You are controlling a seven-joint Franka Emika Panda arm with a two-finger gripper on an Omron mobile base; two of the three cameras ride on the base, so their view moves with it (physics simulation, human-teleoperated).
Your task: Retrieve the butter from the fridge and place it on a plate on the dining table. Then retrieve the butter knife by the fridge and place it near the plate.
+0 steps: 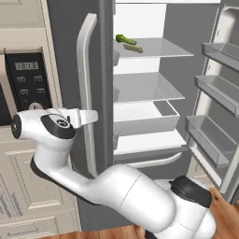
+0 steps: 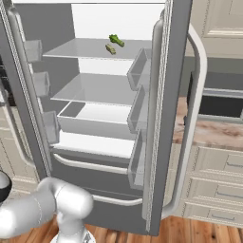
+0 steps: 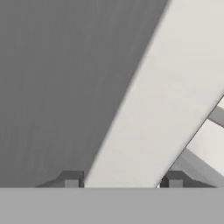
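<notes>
The fridge [image 1: 149, 88] stands with both doors swung out and white shelves showing. On its top shelf lies the butter [image 1: 134, 48] [image 2: 110, 49], a small pale yellowish stick, next to a green leafy vegetable [image 1: 123, 38] [image 2: 116, 40]. My gripper [image 1: 93, 116] [image 3: 122, 180] is at the long pale handle [image 1: 85, 74] [image 3: 148, 109] of the left door, about halfway up. In the hand view the handle fills the gap between the two dark fingertips [image 3: 72, 179], so the gripper is shut on it. The door's dark grey face [image 3: 57, 87] lies just behind.
The right door [image 1: 214, 93] [image 2: 161, 118] stands wide open, its bins facing inward. A black oven panel [image 1: 28, 79] sits in the cream cabinets left of the fridge. A marbled counter [image 2: 213, 133] on cream drawers lies to the right. My own arm crosses low in front.
</notes>
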